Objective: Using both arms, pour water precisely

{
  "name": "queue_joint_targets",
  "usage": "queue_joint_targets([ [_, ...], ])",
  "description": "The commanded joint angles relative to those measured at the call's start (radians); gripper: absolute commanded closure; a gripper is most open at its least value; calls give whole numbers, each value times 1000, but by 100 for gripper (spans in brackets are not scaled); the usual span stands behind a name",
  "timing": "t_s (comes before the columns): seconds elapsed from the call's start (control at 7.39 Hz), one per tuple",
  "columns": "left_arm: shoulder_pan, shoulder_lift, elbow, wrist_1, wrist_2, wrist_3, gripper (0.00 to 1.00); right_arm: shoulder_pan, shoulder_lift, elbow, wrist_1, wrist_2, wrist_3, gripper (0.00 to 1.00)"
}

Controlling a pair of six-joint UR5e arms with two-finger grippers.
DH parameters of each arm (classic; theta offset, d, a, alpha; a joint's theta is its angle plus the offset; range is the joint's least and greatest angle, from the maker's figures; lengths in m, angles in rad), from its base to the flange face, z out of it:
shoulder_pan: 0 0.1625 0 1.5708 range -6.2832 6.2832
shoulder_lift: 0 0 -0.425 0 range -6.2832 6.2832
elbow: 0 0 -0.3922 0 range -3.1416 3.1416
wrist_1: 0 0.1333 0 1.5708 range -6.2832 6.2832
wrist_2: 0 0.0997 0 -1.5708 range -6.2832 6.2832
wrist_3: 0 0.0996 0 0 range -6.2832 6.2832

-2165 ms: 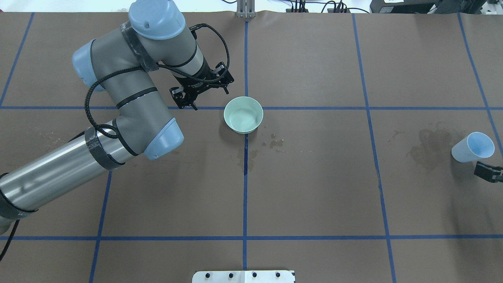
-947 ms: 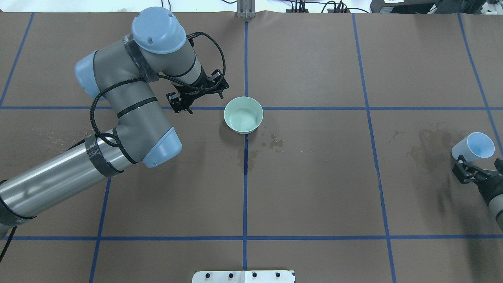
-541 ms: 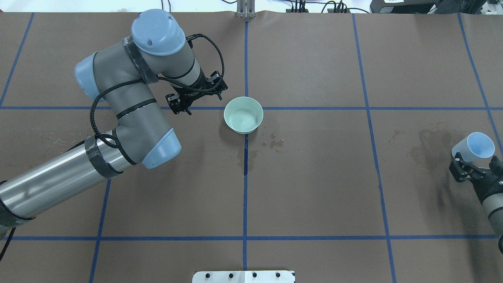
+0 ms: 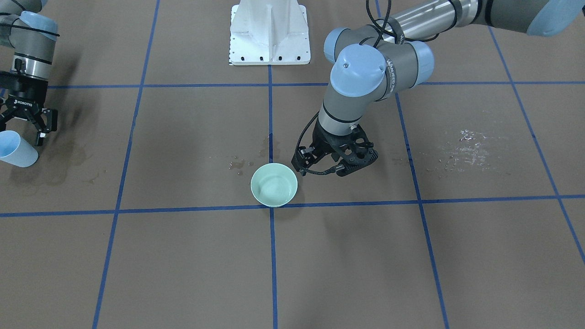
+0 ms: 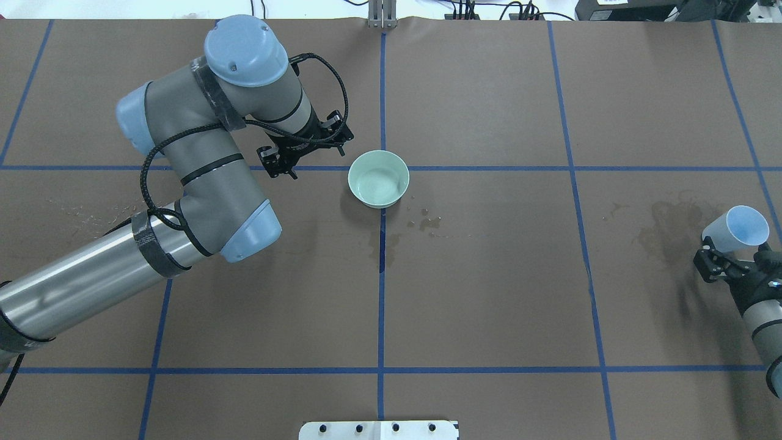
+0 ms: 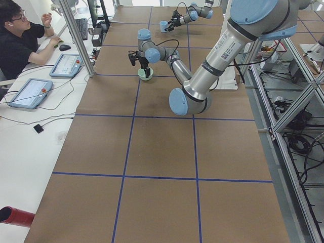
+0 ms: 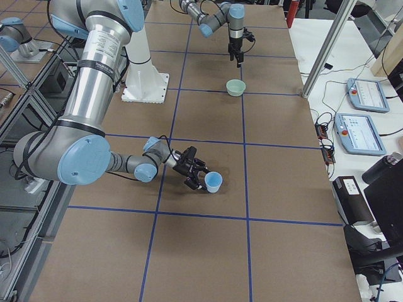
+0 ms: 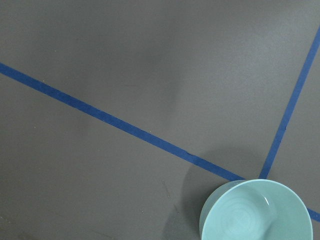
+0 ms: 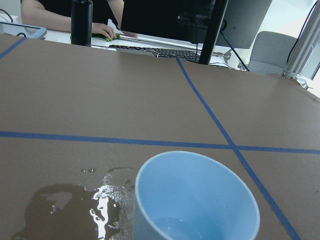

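Slid up to blue cup, right edge: right gripper open, ready to grab; left gripper open too.

I'm seeing a mint-green bowl, a pale blue cup, and blue grid lines crossing the brown desk.

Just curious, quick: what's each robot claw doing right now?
Left gripper: open, empty, beside the bowl.
Right gripper: open, at the blue cup, not gripping it.
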Motion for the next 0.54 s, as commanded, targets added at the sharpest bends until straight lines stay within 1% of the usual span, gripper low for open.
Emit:
queue_joint_targets([
  [0.0,0,0,1,0,0,1,0,1,1,-51,66,-1,-15,0],
  [0.14,0,0,1,0,0,0,0,1,6,-90,120,-1,-25,0],
  [0.41,0,0,3,0,0,0,0,1,23,-95,122,-1,-39,0],
])
